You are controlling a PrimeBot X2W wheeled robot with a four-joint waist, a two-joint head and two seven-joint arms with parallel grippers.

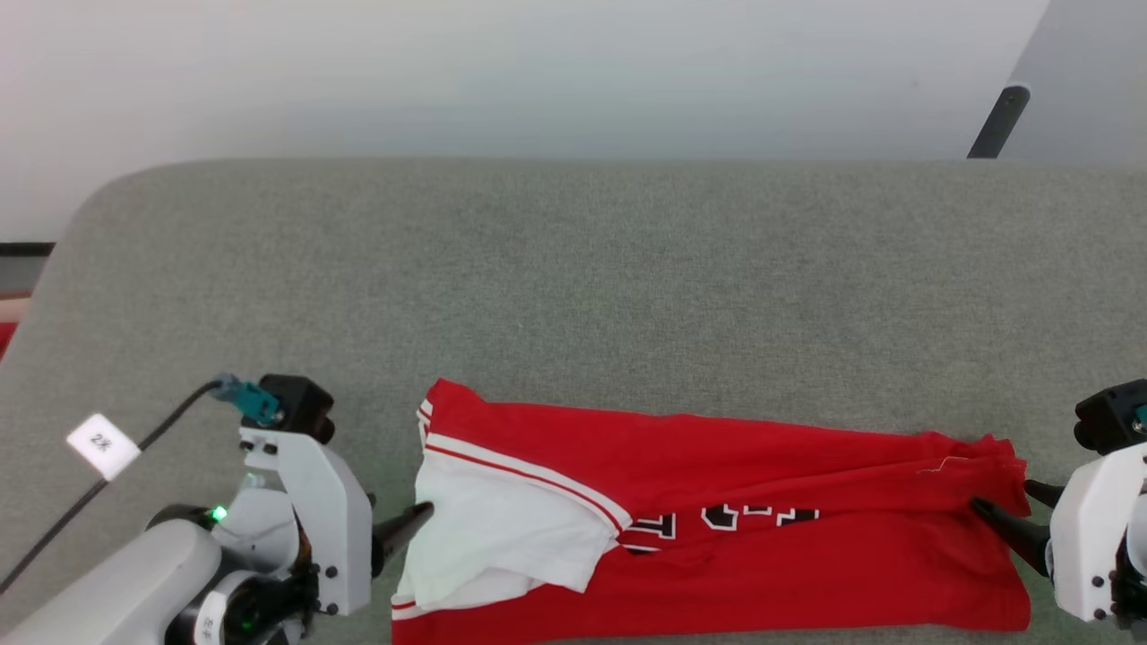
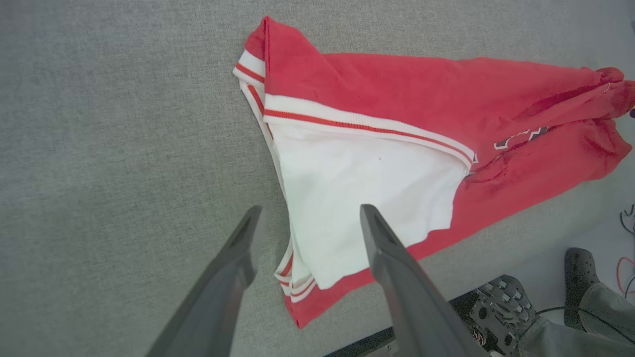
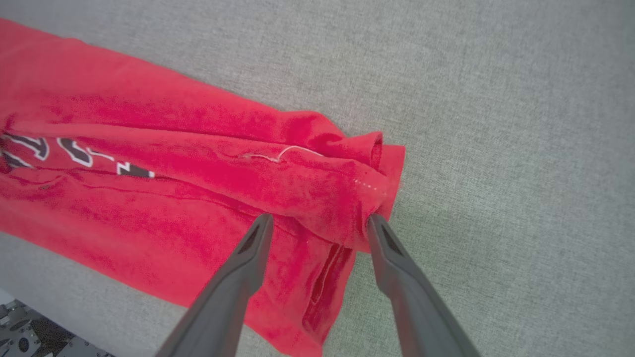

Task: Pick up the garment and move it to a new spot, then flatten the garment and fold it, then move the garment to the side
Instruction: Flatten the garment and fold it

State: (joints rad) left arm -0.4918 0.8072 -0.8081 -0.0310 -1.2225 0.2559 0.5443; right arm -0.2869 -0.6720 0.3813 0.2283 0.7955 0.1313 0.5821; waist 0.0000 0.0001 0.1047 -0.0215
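Note:
The garment (image 1: 762, 466) is a red jersey with a white sleeve and black white-outlined letters. It lies folded into a long band across the near part of the grey surface. At its left end my left gripper (image 1: 421, 515) stands open, its fingers astride the edge of the white sleeve (image 2: 367, 178) in the left wrist view. My right gripper (image 1: 1013, 506) is open at the garment's right end. In the right wrist view its fingers (image 3: 258, 243) spread over the bunched red hem (image 3: 347, 198), holding nothing.
The grey fabric surface (image 1: 573, 269) stretches far beyond the garment. Its near edge runs just below the garment. A person's dark shoe (image 2: 578, 277) and some cables lie on the floor past that edge. A black pole (image 1: 999, 121) stands at the far right.

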